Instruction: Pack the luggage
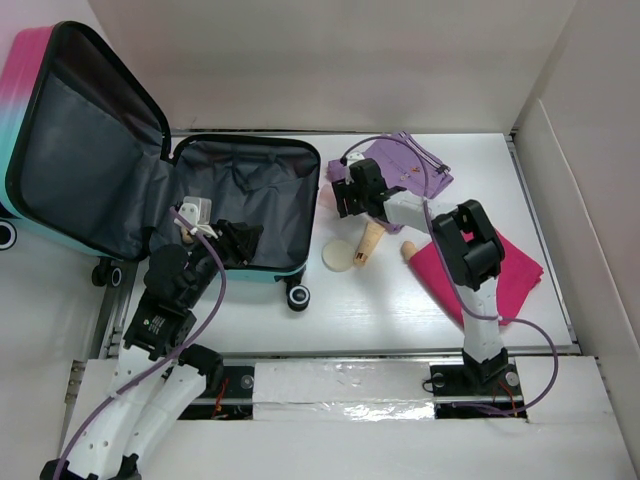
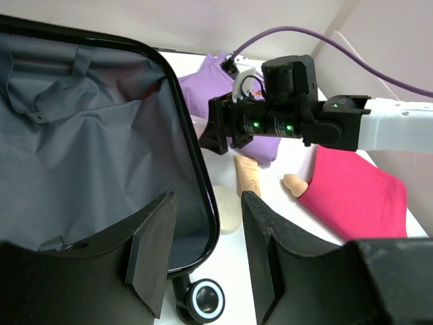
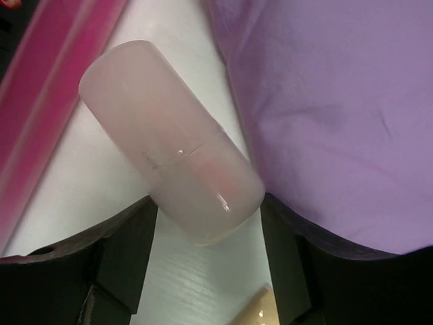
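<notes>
The luggage (image 1: 245, 180) lies open at the left, its pink-to-teal lid (image 1: 85, 150) propped up and its dark grey lining (image 2: 88, 149) showing. My left gripper (image 1: 238, 243) is open and empty above the tray's near right corner (image 2: 206, 200). My right gripper (image 1: 350, 195) is open, and its fingers (image 3: 128, 250) straddle the near end of a frosted pink bottle (image 3: 169, 135). The bottle lies on the table between the luggage and a purple cloth (image 3: 338, 101). In the top view only a sliver of the bottle (image 1: 326, 198) shows.
A cream round disc (image 1: 338, 255), a beige tube (image 1: 368, 243) and a small peach piece (image 1: 408, 250) lie right of the luggage. A folded pink cloth (image 1: 510, 265) lies under the right arm. A luggage wheel (image 2: 206, 298) sits below my left fingers. White walls enclose the table.
</notes>
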`<state>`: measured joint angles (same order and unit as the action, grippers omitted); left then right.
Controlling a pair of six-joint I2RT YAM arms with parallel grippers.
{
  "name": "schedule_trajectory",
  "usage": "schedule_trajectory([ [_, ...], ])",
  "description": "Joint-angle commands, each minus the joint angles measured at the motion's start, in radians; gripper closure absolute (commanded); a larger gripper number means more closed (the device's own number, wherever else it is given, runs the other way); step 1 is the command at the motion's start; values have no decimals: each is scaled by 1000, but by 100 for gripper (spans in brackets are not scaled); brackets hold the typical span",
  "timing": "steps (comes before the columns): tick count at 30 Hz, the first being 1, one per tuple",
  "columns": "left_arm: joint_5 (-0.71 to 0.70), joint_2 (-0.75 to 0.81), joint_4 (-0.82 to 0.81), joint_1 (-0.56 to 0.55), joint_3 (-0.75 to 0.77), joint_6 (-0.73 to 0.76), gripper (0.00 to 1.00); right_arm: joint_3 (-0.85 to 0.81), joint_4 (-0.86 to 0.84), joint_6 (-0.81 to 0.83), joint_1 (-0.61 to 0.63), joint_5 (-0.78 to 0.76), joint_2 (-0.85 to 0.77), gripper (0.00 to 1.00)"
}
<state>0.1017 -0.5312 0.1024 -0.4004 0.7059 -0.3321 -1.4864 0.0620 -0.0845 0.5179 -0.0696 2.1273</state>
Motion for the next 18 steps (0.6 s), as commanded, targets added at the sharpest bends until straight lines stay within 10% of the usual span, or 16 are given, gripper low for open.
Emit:
schedule_trajectory([
  [1, 15, -4, -38, -5, 35, -5, 60, -67, 7, 14, 7, 13, 34, 35],
  [11, 21, -4, -43, -5, 33, -8, 60, -72, 16, 64, 25, -21, -13, 9],
  [18, 27, -6, -41, -5, 32, -7, 60, -214, 123, 195, 34, -30, 39, 8],
])
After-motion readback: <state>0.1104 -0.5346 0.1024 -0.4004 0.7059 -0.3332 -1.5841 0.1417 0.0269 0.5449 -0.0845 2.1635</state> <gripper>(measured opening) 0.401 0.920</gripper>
